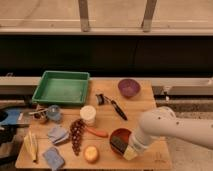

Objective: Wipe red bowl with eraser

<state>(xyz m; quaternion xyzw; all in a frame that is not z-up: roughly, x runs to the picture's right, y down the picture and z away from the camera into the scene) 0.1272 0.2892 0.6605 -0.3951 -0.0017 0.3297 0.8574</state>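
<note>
The red bowl (120, 136) sits near the front edge of the wooden table (145, 102), right of centre. The eraser (121, 146), black face with a pale yellowish body, lies tilted inside the bowl against its front part. My gripper (131, 148) comes in from the right on the white arm (170, 127) and sits at the bowl's front right rim, on the eraser's pale end. The arm hides the bowl's right side.
A purple bowl (129, 87) stands at the back right. A green tray (62, 87) is at the back left. A white cup (88, 114), a carrot (96, 132), grapes (76, 135), an apple (91, 153), a black-handled tool (115, 107), blue-grey cloths (58, 134), and a banana (31, 146) fill the left half.
</note>
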